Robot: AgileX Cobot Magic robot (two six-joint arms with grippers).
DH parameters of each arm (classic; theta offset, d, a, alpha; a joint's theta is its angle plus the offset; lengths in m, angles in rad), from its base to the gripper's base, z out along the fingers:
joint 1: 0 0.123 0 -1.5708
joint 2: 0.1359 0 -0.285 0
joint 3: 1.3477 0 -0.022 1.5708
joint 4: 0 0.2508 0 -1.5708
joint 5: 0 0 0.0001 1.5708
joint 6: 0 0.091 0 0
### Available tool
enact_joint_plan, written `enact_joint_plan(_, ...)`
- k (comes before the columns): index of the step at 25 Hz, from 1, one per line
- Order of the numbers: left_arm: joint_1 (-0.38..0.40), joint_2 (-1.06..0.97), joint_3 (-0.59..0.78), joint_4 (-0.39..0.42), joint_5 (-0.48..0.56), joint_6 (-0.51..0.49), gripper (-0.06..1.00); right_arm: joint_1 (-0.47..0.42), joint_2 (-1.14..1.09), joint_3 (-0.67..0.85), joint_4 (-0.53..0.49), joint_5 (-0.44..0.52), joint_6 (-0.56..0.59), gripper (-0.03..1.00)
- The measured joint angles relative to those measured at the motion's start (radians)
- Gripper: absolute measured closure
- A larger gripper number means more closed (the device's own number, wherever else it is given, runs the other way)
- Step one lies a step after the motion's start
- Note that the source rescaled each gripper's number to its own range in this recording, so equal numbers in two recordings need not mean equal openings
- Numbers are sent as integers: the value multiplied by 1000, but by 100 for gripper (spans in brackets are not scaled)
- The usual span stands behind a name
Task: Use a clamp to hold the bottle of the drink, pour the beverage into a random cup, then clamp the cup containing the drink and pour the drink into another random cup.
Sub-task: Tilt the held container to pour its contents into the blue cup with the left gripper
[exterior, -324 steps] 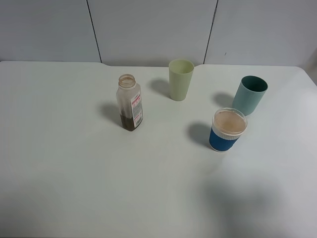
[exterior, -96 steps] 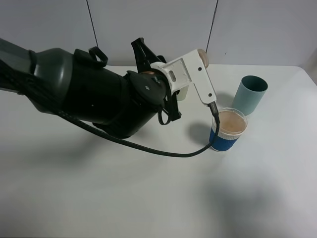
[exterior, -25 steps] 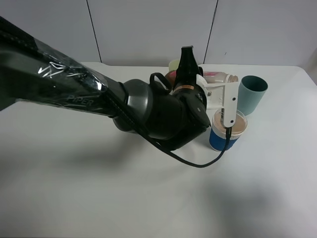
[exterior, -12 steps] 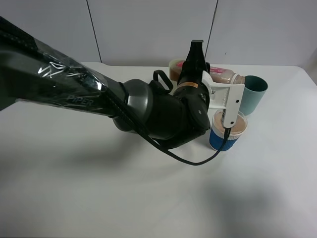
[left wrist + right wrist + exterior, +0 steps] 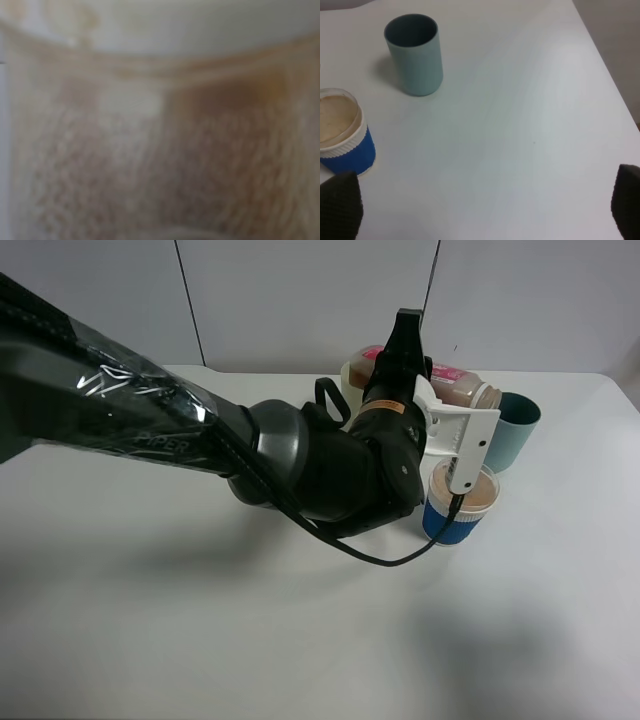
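Observation:
My left clamp is shut on the bottle of the drink, which lies on its side in the air with its mouth pointing right, above the blue-banded cup. Brown beverage fills that cup nearly to the rim, and a little sits at the bottle's neck. The left wrist view shows only a blurred close-up of the bottle wall coated with brown film. The yellow-green tumbler is mostly hidden behind the arm. My right clamp stands open above bare table, to the right of the blue-banded cup.
A teal cup stands upright just right of the bottle's mouth and also appears as the teal cup in the right wrist view. The thick black left arm crosses the table from the left. The table's right edge is close by.
The left wrist has turned further and the bottle has swung a little to the right and upward, its mouth nearer the teal cup. The right clamp has not changed.

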Motion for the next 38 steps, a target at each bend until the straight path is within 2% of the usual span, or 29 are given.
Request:
enact_joint_plan(16, 0, 0, 2, 99, -26, 30, 93, 0, 0, 0, 0, 0, 0, -3)
enact_joint_plan(38, 0, 0, 29, 111, -68, 33, 93, 0, 0, 0, 0, 0, 0, -3)
